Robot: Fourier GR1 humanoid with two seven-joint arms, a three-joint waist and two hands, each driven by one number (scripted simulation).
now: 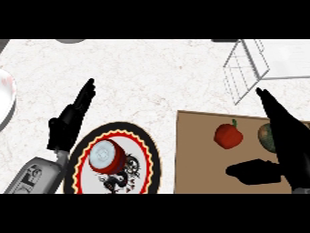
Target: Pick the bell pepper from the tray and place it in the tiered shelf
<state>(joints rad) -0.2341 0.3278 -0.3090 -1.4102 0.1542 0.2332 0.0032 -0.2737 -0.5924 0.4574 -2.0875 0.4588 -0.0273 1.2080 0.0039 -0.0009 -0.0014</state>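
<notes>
Not started: pepper (228, 135) sits on tray (197, 154), right hand (291, 141) above it with fingers straight, nothing held, shelf (264, 63) unfilled, left hand (70, 120) resting, fingers straight.

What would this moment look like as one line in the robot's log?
stage: reaching | bell pepper: on tray, ungrasped | right hand: open, over tray | left hand: open, resting | tiered shelf: waiting

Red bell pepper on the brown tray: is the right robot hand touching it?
Apart. The head view shows bare brown tray between the red bell pepper and the open right robot hand.
</notes>
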